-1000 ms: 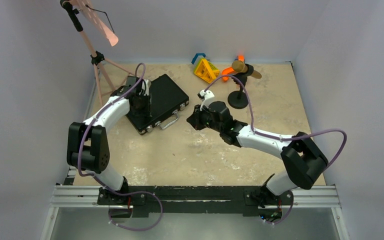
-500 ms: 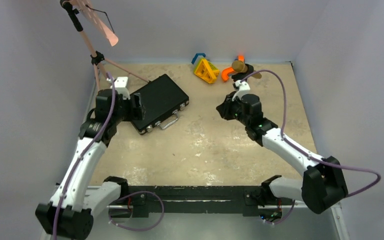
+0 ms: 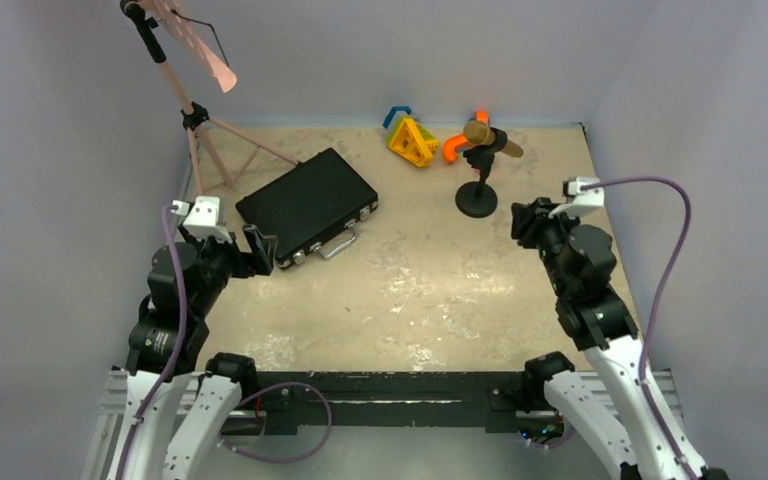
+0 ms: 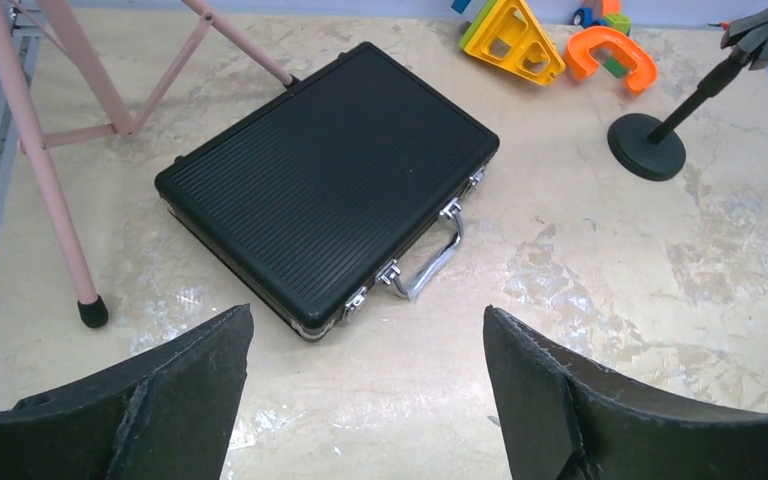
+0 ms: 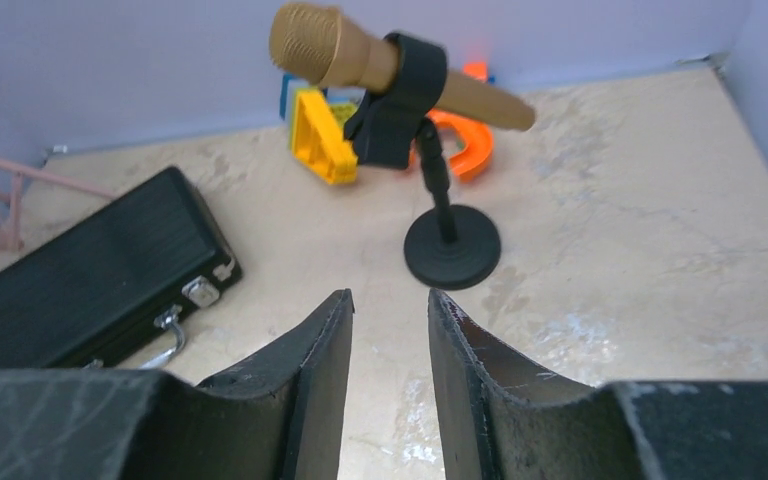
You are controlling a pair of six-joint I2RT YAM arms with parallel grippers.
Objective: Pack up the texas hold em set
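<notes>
top view: shut black briefcase (image 3: 307,205) lies on the surface (image 3: 410,290) just ahead of the left gripper (image 3: 260,245). left wrist: gripper released, empty, latches facing it. right wrist: right gripper (image 5: 390,300) slightly parted, empty, microphone stand (image 5: 450,240) ahead. packing looks finished; next, perhaps confirm the latches.

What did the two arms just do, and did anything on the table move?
Both arms pulled back. The left hand, over the black case a second ago, withdrew toward the near left and is open, off the case. The right hand swung from mid-table to the right side, empty. The case stayed shut in place; microphone and toy shapes did not move.
</notes>
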